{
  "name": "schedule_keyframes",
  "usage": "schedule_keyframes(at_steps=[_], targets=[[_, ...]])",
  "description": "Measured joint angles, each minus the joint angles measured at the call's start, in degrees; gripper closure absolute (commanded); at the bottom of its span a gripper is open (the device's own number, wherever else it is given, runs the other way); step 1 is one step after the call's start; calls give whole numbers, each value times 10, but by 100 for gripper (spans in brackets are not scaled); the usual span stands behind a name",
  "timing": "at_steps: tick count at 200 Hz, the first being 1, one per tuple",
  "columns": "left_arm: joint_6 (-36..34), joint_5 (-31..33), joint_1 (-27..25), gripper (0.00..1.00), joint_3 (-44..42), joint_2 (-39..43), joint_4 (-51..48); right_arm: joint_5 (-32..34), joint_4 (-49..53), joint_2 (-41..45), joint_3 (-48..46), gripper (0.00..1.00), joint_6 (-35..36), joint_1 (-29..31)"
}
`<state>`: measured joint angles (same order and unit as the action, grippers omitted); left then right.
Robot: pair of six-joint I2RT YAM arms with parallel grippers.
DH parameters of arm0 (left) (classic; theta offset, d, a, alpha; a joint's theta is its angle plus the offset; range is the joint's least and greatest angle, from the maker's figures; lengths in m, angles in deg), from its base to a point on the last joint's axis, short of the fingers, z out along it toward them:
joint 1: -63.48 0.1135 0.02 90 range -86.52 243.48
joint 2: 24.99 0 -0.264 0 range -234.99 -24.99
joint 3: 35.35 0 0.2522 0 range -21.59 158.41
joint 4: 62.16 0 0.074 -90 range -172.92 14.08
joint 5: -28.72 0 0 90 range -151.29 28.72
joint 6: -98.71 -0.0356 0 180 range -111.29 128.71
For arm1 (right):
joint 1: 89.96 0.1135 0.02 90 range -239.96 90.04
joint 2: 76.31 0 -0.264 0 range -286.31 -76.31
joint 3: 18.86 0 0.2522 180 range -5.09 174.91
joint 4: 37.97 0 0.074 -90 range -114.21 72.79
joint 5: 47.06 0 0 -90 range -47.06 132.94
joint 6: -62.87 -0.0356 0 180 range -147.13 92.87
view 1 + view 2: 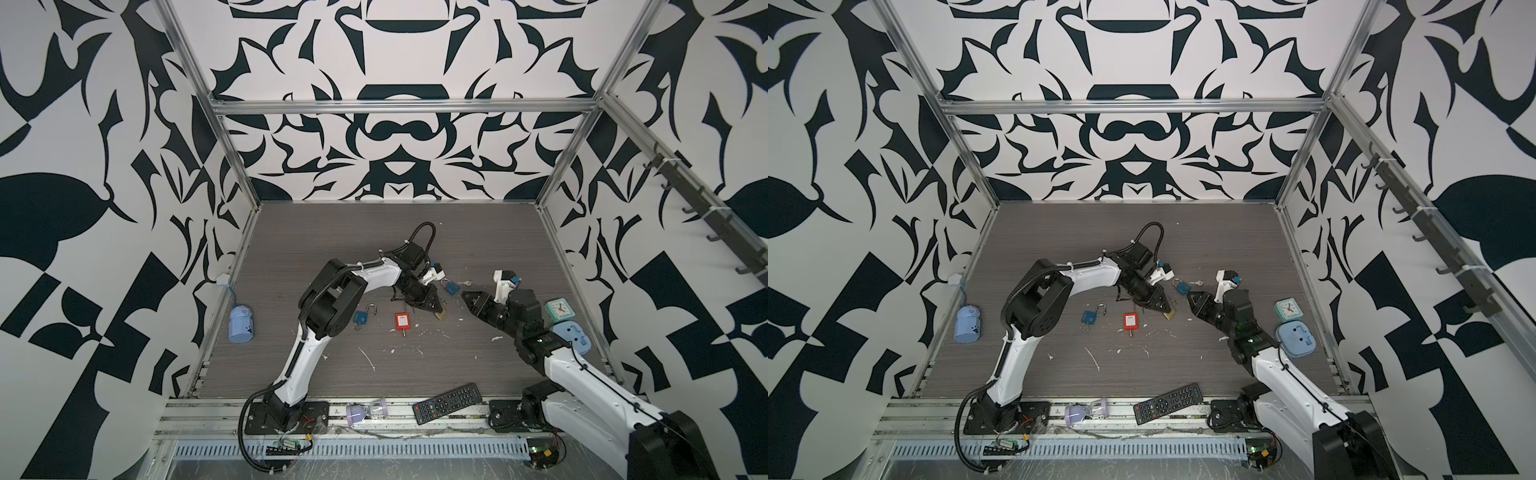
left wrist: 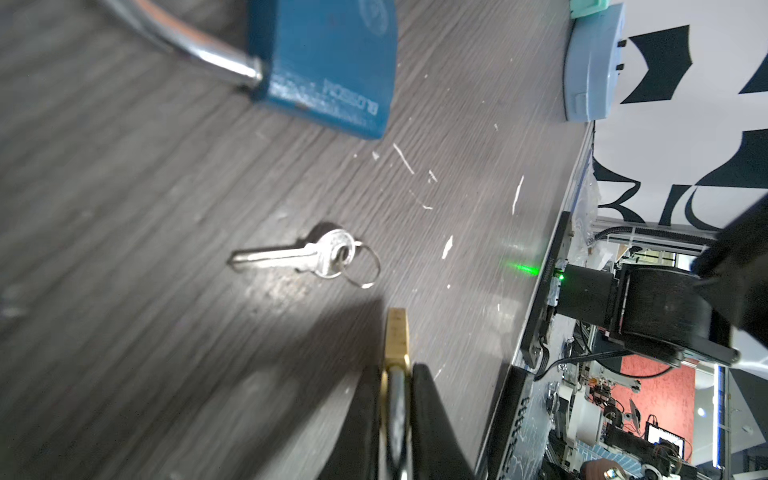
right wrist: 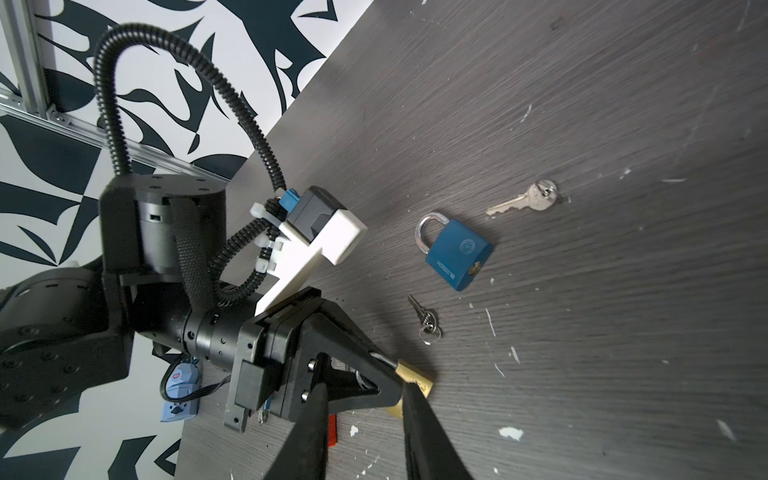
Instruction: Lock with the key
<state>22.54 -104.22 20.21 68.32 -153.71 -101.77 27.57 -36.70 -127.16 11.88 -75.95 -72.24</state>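
- Brass padlock [image 3: 415, 376], near the middle of the tabletop [image 3: 623, 124]: left pincer [image 2: 395, 370] clamped on its shackle.
- Small key [image 2: 299, 255] lies free between it and a shut blue padlock [image 3: 457, 253].
- Right pincer [image 3: 365, 388]: partly open, empty, close by.
- Second key [image 3: 523, 201] lies beyond.

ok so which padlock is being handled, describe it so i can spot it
On the grey wood-grain table, find the left claw near the middle. Sticking out of it is the brass padlock, gripped at the shackle end. It is the only gold-coloured lock; the shut blue padlock, open blue padlock and red padlock lie loose.
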Motion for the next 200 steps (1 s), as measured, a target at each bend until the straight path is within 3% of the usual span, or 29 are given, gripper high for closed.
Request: schedule_keyframes(at_steps=[4,32,77,87,96,106,115,161,200], targets=[[-2,0,0,100,4,-2,-5,0,5,2,0,67,0,0],[-18,14,0,70,47,-18,-37,0,25,6,0,57,4,0],[-44,54,0,56,86,-26,-81,2,74,26,9,55,13,0],[-45,65,0,33,95,-26,-91,2,85,33,16,55,15,0],[-51,70,2,25,101,-26,-96,3,92,40,21,54,16,0],[-50,77,2,8,108,-21,-98,4,103,49,28,54,18,0],[-53,94,2,0,111,-13,-100,5,115,56,36,53,20,0],[-56,196,6,1,93,69,-89,1,174,67,68,52,26,0],[-23,268,6,1,-51,257,-7,7,215,57,88,52,28,37]])
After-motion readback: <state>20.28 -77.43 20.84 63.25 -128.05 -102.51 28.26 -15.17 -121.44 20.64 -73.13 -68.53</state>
